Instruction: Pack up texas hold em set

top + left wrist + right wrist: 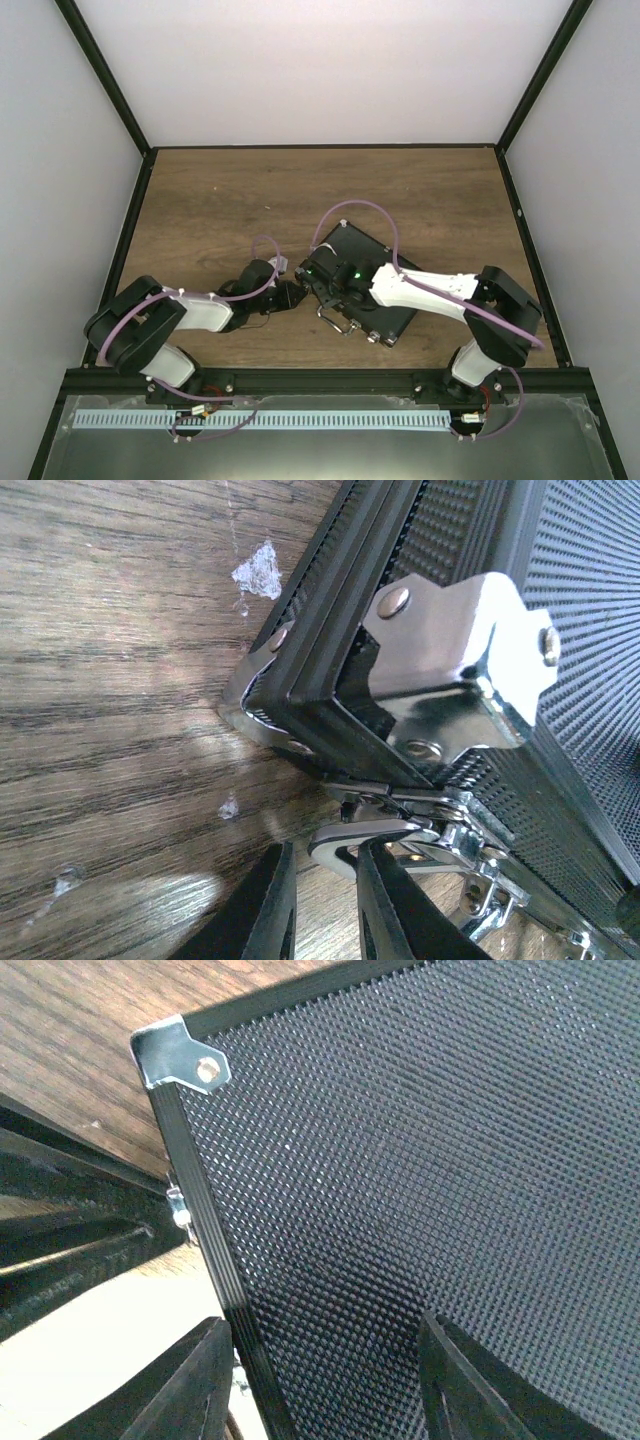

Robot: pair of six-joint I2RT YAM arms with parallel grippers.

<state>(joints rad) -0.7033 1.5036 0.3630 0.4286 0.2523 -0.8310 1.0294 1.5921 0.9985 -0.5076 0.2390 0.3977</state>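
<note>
Your black case lies shut on the table; packing looks done. Your right claw hangs wide over the lid. Your left claw, narrowed at a silver latch, may not yet grip it. Latching probably remains.

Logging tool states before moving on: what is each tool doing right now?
Left tool: closing on the silver latch of the case.
Right tool: open, holding nothing, straddling the case edge.
</note>
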